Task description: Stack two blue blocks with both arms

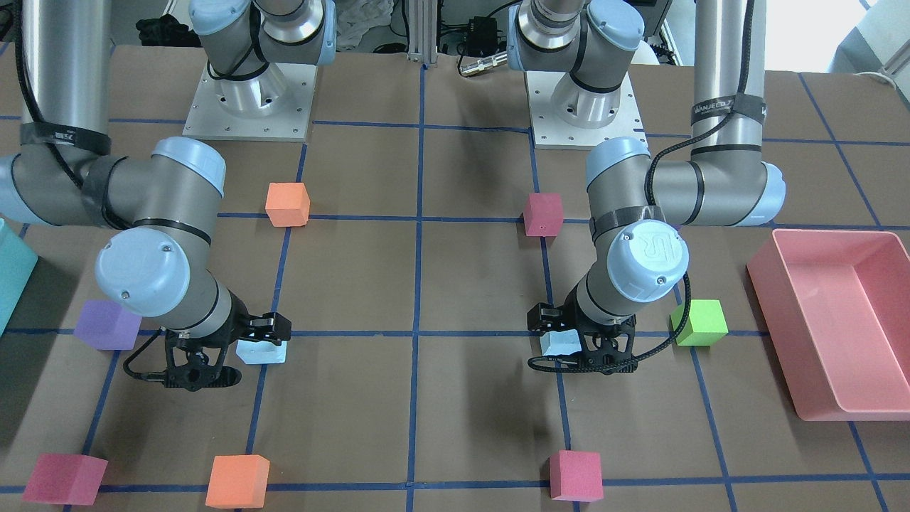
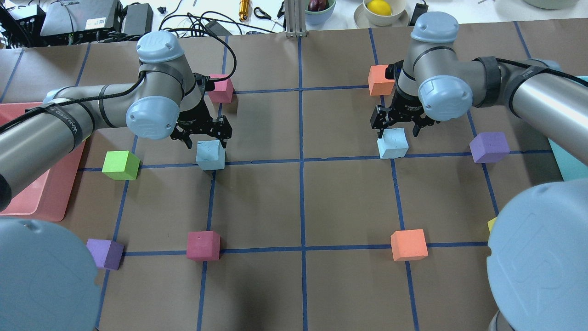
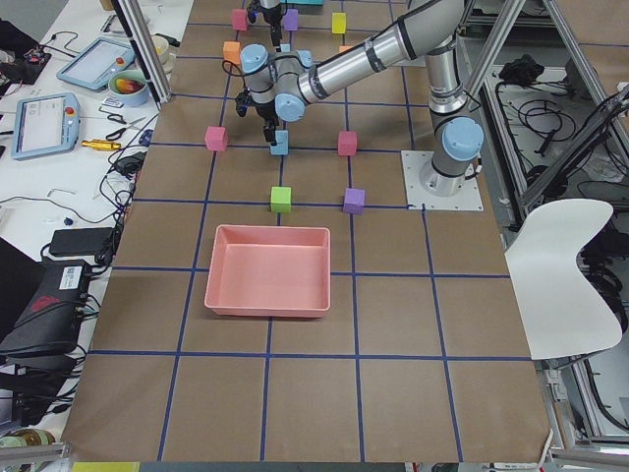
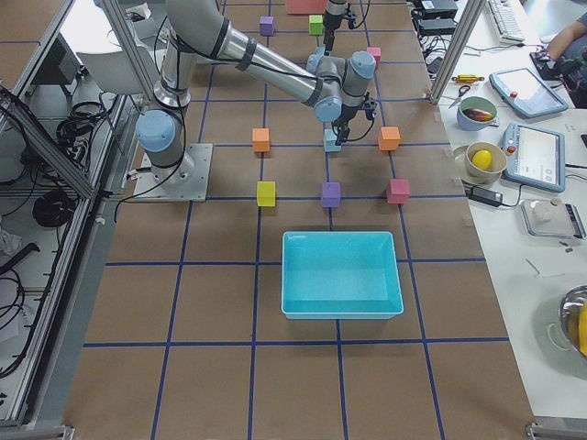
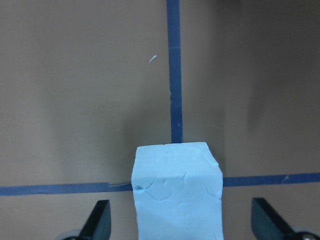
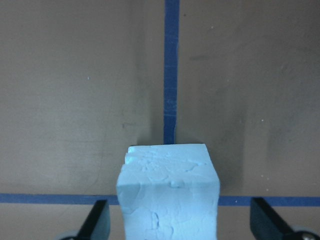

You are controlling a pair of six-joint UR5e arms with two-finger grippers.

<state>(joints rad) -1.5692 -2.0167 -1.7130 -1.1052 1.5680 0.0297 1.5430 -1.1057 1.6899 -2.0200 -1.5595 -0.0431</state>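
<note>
Two light blue blocks stand on the brown table, well apart. One blue block [image 2: 211,155] [image 5: 176,195] is under my left gripper [image 2: 206,138]. That gripper is open, with a finger [image 5: 97,222] on each side of the block and a gap on both sides. The other blue block [image 2: 392,143] [image 6: 168,192] is under my right gripper [image 2: 398,131]. It is also open, and its fingers [image 6: 96,222] straddle the block without touching it. In the front-facing view the left gripper's block [image 1: 559,343] is at the right and the right gripper's block [image 1: 261,351] at the left.
A pink tray [image 2: 27,193] is at the table's left end and a teal tray [image 4: 341,275] at the right end. Near the left gripper are a green block [image 2: 120,164] and a red block [image 2: 221,89]. Near the right gripper are an orange block [image 2: 380,79] and a purple block [image 2: 489,147].
</note>
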